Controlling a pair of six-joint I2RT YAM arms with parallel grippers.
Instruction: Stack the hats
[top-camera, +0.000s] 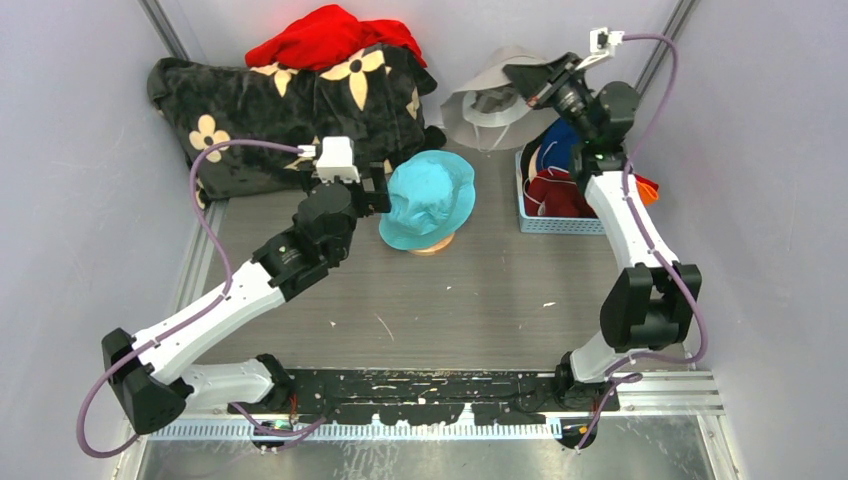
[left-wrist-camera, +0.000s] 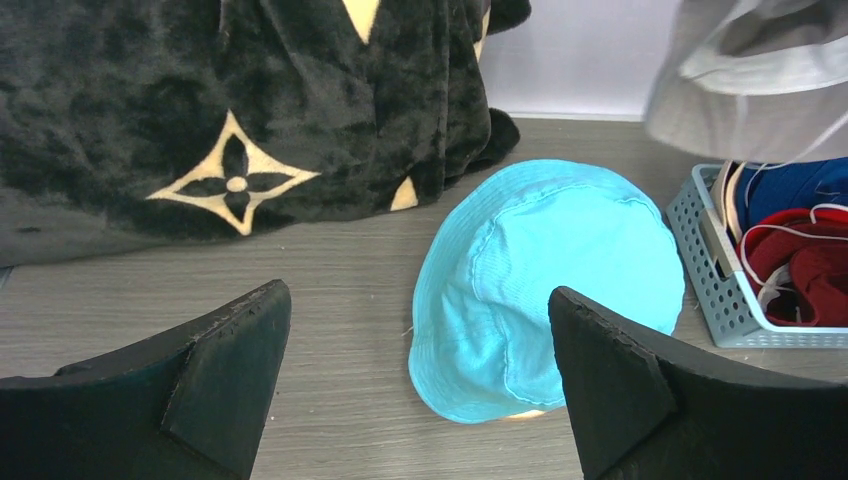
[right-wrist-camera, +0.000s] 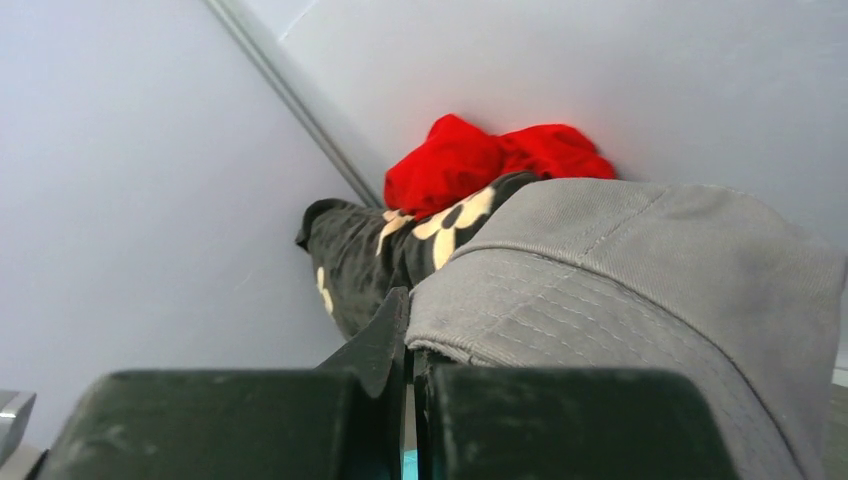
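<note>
A teal hat (top-camera: 429, 199) sits on a pale stand in the middle of the table; it also shows in the left wrist view (left-wrist-camera: 552, 282). My left gripper (top-camera: 378, 192) is open and empty just left of it, fingers (left-wrist-camera: 225, 370) wide apart. My right gripper (top-camera: 528, 80) is raised at the back right, shut on the brim of a grey hat (top-camera: 490, 100), which hangs in the air; it also shows in the right wrist view (right-wrist-camera: 640, 290). Royal blue (top-camera: 558, 145) and maroon (top-camera: 555, 190) hats lie in a basket (top-camera: 560, 224).
A black blanket with cream flower marks (top-camera: 270, 105) lies at the back left, with a bright red cloth heap (top-camera: 325, 38) on it. Grey walls close in on the left, back and right. The basket (left-wrist-camera: 700, 270) stands right of the teal hat.
</note>
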